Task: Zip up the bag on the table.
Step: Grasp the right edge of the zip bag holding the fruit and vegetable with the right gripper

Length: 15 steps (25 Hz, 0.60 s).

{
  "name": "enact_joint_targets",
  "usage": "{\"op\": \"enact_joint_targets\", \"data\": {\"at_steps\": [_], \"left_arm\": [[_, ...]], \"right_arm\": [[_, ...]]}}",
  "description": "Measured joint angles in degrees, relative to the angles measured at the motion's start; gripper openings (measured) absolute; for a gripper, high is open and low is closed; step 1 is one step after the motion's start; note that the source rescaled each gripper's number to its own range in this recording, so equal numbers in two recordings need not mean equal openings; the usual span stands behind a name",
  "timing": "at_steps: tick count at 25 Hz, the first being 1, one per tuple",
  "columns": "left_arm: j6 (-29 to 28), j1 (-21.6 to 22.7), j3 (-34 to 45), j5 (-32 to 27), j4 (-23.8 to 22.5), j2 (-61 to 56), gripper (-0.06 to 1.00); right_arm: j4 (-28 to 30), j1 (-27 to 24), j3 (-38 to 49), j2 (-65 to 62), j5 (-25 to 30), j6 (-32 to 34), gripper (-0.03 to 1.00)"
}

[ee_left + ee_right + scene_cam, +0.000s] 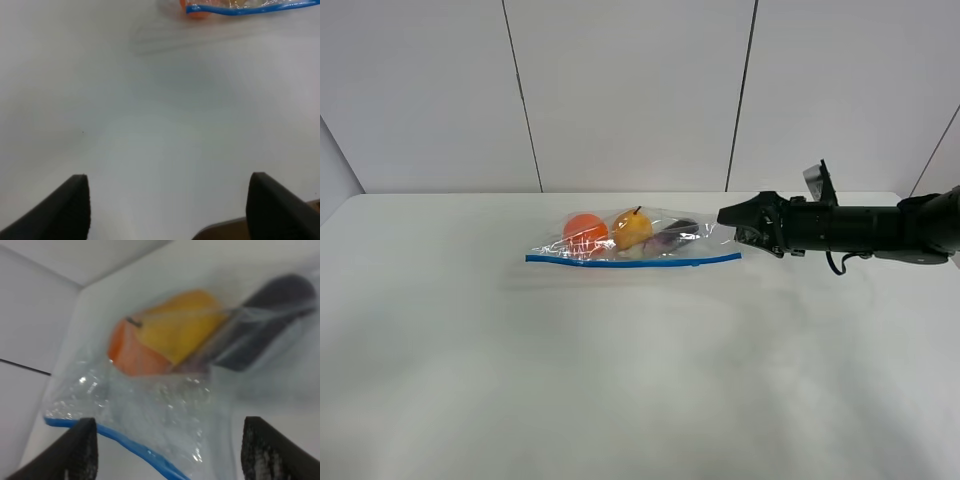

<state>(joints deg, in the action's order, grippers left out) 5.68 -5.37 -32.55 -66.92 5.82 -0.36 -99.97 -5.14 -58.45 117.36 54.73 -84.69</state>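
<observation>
Bag lies flat on worktop, upper centre of the high view. Blue zipper strip runs along its lower edge. Orange, yellow and purple lumps show through.

Right fingers spread wide, grasping nothing, just off the bag's right end. Left fingers also spread and empty over bare worktop, well apart from the bag.

Film looks thin, soft and slick, so it will likely crumple and slide. Contents lend some anchoring weight. Best hold, I judge, is a pinch on the stiffer strip at its right end.
</observation>
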Motion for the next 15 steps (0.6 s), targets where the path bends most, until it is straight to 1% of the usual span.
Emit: {"op": "enact_joint_targets", "data": {"at_steps": [12, 13, 15], "left_arm": [[0.0, 0.0, 0.0, 0.0, 0.0, 0.0, 1.0], [0.0, 0.0, 0.0, 0.0, 0.0, 0.0, 1.0], [0.0, 0.0, 0.0, 0.05, 0.0, 0.0, 1.0]], "right_arm": [[0.0, 0.0, -0.75, 4.69, 1.47, 0.61, 0.96], [0.0, 0.0, -0.75, 4.91, 1.69, 0.48, 0.95], [0.0, 0.0, -0.8, 5.15, 2.37, -0.05, 0.9]]}}
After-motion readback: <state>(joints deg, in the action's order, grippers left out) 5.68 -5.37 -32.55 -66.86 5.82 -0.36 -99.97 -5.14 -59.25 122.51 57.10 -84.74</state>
